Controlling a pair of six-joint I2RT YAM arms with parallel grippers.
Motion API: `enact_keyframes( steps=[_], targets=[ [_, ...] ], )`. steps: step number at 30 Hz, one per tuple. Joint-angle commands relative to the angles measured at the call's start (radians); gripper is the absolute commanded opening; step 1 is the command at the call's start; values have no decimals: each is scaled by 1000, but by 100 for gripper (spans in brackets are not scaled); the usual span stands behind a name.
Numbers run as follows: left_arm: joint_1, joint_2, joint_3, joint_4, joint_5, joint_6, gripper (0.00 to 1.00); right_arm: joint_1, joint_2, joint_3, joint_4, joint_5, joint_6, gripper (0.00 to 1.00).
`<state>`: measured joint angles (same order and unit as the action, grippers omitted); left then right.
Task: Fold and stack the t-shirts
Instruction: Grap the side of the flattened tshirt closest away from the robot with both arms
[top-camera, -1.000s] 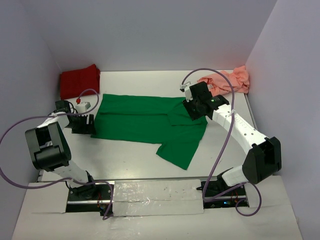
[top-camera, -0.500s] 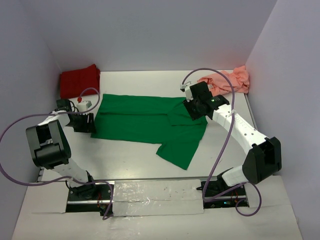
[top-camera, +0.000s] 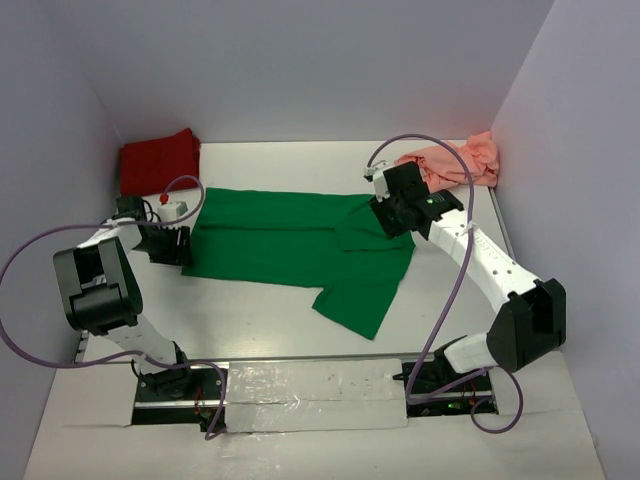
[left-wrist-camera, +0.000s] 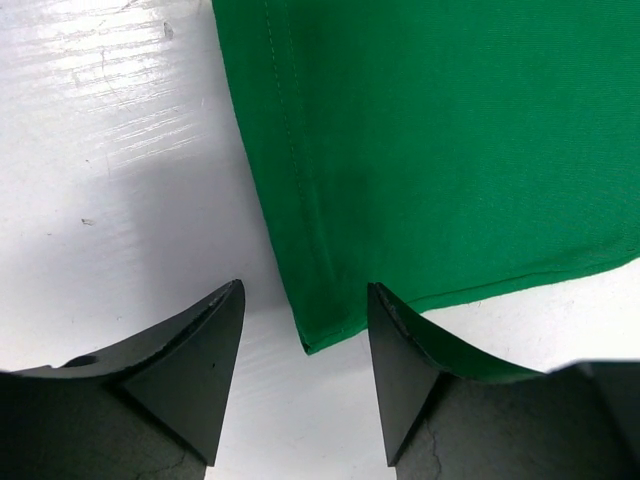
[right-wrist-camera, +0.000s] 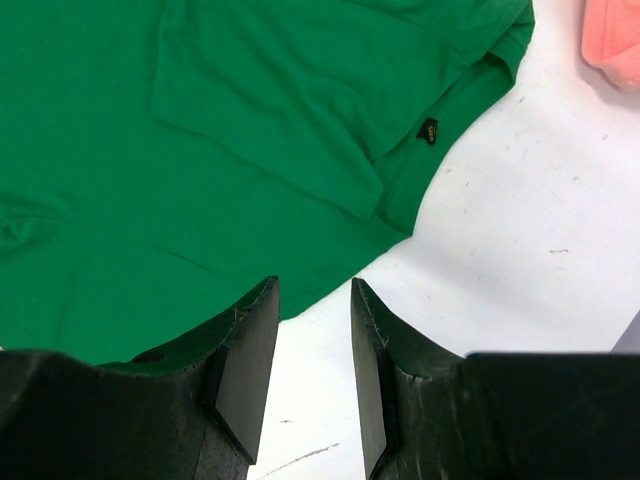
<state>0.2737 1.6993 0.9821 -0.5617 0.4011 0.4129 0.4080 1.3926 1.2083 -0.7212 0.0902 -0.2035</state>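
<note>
You have the green t-shirt (top-camera: 290, 238) spread flat across the middle of the worktop (top-camera: 250, 320), with one flap reaching toward the near edge. Your left gripper (left-wrist-camera: 305, 295) sits low at the shirt's near left corner, its jaws apart with the hemmed corner lying between them and nothing clamped. Your right gripper (right-wrist-camera: 313, 290) is over the shirt's right-hand end, its jaws likewise parted and holding nothing. The dark red t-shirt (top-camera: 158, 162) is folded in the far left corner, and the salmon pink t-shirt (top-camera: 455, 160) is bunched in the far right corner.

Left hand (left-wrist-camera: 305, 290) perhaps astride shirt (left-wrist-camera: 450, 150) corner
</note>
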Motion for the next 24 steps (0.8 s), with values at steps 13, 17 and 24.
enact_keyframes(
  steps=[13, 17, 24],
  targets=[
    [-18, 37, -82, -145, -59, 24, 63, -17, -81, 33, 2, 16, -13, 42],
    [-18, 14, -100, -162, -62, 29, 62, -17, -99, 31, -3, 17, -16, 42],
    [-18, 2, -115, -162, -64, 23, 59, -17, -122, 20, -7, 14, -16, 42]
  ],
)
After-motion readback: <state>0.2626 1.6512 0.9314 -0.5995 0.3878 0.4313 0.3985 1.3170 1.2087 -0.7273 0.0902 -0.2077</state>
